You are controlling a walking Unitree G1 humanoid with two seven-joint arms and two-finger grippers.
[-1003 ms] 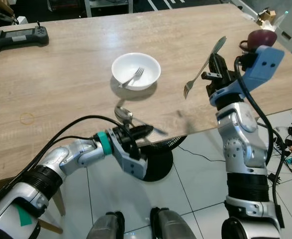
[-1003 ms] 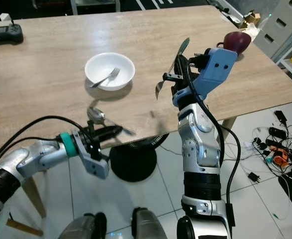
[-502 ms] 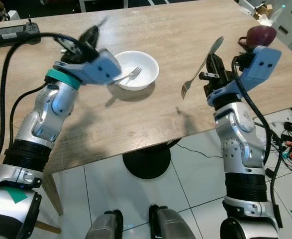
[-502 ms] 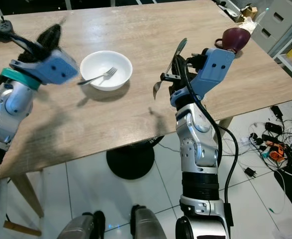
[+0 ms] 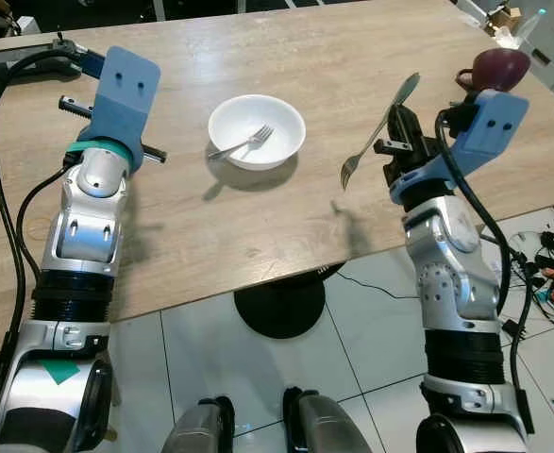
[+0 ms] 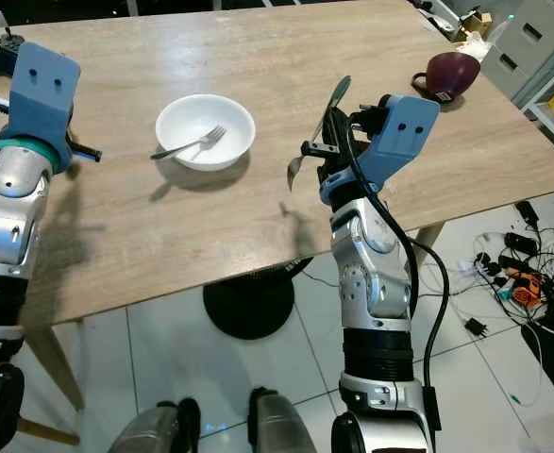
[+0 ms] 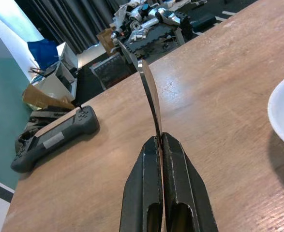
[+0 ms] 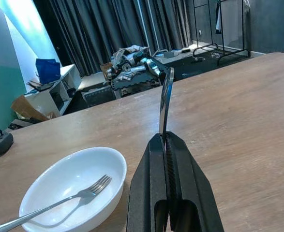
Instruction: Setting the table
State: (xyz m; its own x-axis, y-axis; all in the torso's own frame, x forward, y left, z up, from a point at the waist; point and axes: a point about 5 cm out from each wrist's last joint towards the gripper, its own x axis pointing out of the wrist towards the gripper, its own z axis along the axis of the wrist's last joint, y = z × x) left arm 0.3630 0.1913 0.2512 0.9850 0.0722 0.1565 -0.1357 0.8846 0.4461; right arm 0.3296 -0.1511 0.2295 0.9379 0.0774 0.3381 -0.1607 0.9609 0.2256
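A white bowl [image 5: 257,130] with a fork [image 5: 243,144] lying in it stands mid-table on the wooden table [image 5: 333,47]. My right gripper [image 5: 399,121] hovers to the right of the bowl, near the table's front edge. It is shut on a second fork [image 5: 378,132] whose tines hang down toward the bowl side. In the right wrist view the fingertips [image 8: 165,138] clamp that fork [image 8: 165,96] edge-on, with the bowl [image 8: 74,186] beyond. My left arm [image 5: 124,94] is raised over the table's left part. In the left wrist view my left gripper [image 7: 159,139] is shut on a spoon [image 7: 149,92].
A dark red mug [image 5: 495,68] stands at the table's far right corner. A black game controller [image 7: 54,140] lies at the far left. Below the table's front edge are a round black base [image 5: 281,307] and loose cables [image 5: 550,264] on the tiled floor.
My left arm has swung up from below the table's front edge to above its left side, with the spoon in its grip. The right arm has barely moved.
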